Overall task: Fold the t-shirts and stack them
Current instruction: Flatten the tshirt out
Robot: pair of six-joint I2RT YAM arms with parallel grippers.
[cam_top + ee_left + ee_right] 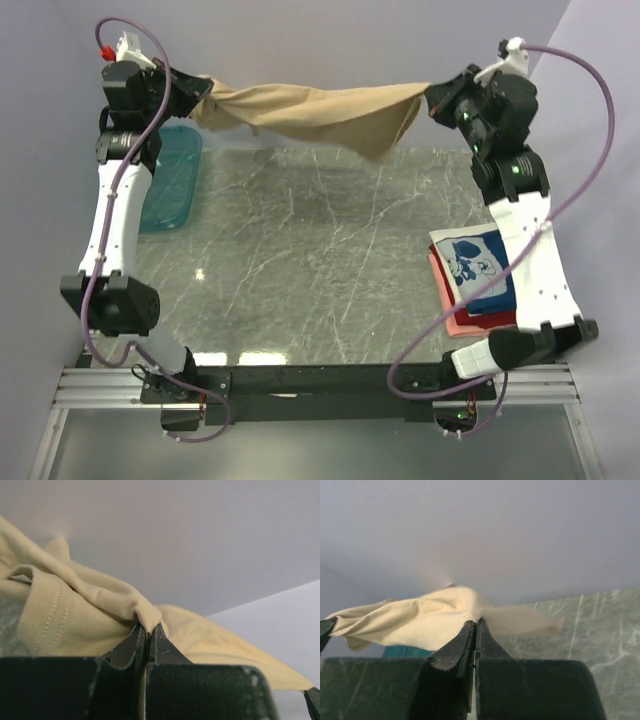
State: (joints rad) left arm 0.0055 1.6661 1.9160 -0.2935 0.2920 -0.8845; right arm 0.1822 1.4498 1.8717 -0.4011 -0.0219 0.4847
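The work surface is a grey-green marble-pattern table (pixel 300 270) set against plain pale lilac walls (pixel 330 40). A black rail (pixel 320 380) at the near edge carries both arm bases.

Hidden or unclear items:
- The stack of folded shirts at the right side of the table is partly covered by the right arm (pixel 535 250). Its right edge cannot be seen.
- The navy shirt (pixel 478 262) lies on top of the stack. Its white print is too small to read.
- The red shirt (pixel 485 318) and the pink shirt (pixel 448 300) show only as narrow edges beneath it.
- A teal basket (pixel 175 180) at the far left is partly behind the left arm.
- Fingers and cloth fill much of the lower half of both wrist views, and only part of the table shows in them.

Current state:
- The tan shirt (pixel 310 112) hangs in the air above the far edge of the table, stretched between the two grippers and sagging in the middle.
- The left gripper (pixel 205 92) is pressed together, pinching a bunched fold at the left end of the tan shirt.
- The right gripper (pixel 432 98) is pressed together, pinching the right end of the tan shirt.
- A stitched hem is visible in the left wrist view.
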